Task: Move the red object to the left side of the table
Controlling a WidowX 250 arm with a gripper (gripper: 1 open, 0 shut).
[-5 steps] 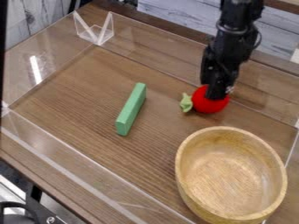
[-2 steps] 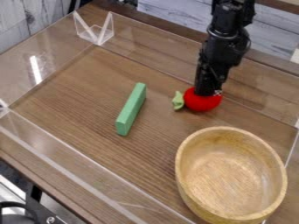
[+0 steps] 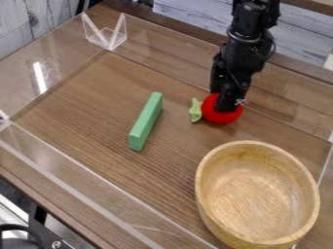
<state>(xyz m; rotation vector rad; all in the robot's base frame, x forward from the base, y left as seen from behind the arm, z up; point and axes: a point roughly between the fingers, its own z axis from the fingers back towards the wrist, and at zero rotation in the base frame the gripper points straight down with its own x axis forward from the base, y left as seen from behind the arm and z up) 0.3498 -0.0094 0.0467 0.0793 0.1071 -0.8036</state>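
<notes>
The red object, a small glossy ball with a green leafy stub on its left, sits on the brown wood-grain table right of centre. My black gripper points straight down onto its top. The fingers reach down around the ball and hide its upper part. The ball rests at table level, just behind the wooden bowl.
A green rectangular block lies left of the red object. A round wooden bowl fills the front right. Low clear acrylic walls border the table, and a small clear stand sits at the back left.
The gripper and the red object have shifted together slightly to the left, toward the green block. The block and the bowl have not moved.
</notes>
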